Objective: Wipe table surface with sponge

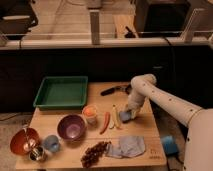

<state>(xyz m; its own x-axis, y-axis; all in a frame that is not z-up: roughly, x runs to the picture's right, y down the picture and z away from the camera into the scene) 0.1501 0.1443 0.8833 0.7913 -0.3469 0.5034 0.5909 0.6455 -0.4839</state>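
Table (146,131) holds a green tray (61,93) at far left and a purple bowl (71,127) nearer. Right of centre, the gripper (131,112) clasps the blue sponge (124,117) against the tabletop, just beside a banana (115,118).

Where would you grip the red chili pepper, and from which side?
Across its middle, from straight above: the chili pepper lies flat on the table, thin and slightly curved, with the banana close alongside. The tool is at the blue sponge on the banana's other side.
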